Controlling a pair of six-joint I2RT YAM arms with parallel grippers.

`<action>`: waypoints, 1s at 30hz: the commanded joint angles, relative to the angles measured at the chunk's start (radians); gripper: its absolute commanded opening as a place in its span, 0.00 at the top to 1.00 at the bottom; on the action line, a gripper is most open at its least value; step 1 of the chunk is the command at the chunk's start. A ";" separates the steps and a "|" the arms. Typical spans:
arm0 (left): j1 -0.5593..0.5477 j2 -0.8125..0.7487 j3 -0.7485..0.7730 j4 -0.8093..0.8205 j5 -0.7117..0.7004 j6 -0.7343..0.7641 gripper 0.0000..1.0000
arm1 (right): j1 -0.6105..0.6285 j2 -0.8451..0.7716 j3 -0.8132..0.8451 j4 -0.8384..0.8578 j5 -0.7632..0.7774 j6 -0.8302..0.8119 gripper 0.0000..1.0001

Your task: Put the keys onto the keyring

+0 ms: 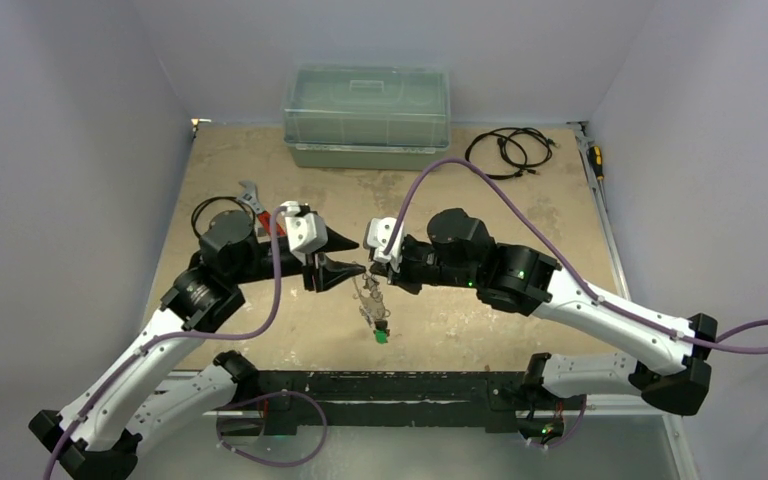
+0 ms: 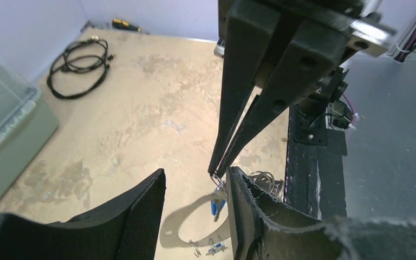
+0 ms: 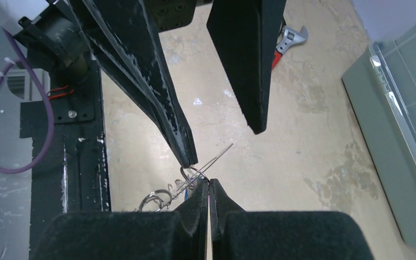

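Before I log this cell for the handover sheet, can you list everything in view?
keys: several, exact count unclear, silver with green and blue tags, bunched mid-table below the fingertips
keyring: one, thin silvery wire, pinched by the right fingers
storage box: one, clear lid on green base, far edge, centre
cable coils: two, black, one far right, one at left by the wrench
screwdriver: one, yellow and black, right edge
wrench: one, silver with red handle, beside the left arm
table: one, tan, worn
left fingers: two, black, open, beside the keys
right fingers: two, black, shut on the keyring
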 commanded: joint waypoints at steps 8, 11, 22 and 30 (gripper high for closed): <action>-0.018 0.076 0.037 -0.039 0.043 -0.022 0.57 | 0.009 -0.007 0.050 0.031 0.096 -0.012 1.00; -0.026 0.096 0.030 -0.031 0.031 -0.020 0.59 | 0.009 -0.005 0.047 0.034 0.096 -0.013 1.00; -0.041 0.133 0.009 -0.017 -0.028 0.005 0.89 | 0.011 -0.007 0.041 0.040 0.083 -0.017 1.00; -0.046 0.163 -0.009 -0.011 0.008 0.014 1.00 | 0.011 -0.047 0.017 0.085 0.012 -0.020 1.00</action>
